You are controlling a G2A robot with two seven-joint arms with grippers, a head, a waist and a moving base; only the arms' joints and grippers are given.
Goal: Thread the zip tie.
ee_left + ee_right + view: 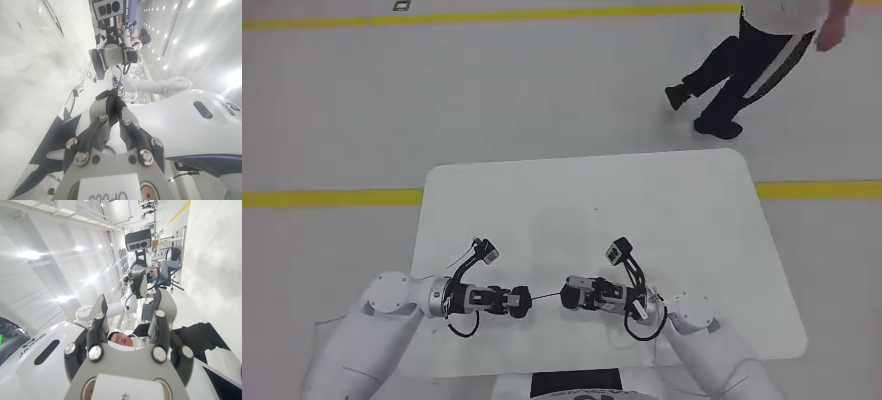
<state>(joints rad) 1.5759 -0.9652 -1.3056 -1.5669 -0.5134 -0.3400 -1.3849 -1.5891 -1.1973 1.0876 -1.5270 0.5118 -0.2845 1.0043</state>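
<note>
The zip tie [545, 293] is a thin black strand stretched between my two grippers, above the near part of the white table [642, 200]. My left gripper [522, 299] is shut on one end of it. In the left wrist view its black pads [111, 106] press together, with a small dark bit at the tip. My right gripper [568, 293] faces it from close by and stands open. Its two fingers [101, 308] are spread apart, and I see nothing between them. The strand is too thin to make out in the right wrist view.
The two arms meet close to the table's near edge. The far half of the tabletop is bare white. Grey floor with a yellow line [332, 198] lies beyond the table.
</note>
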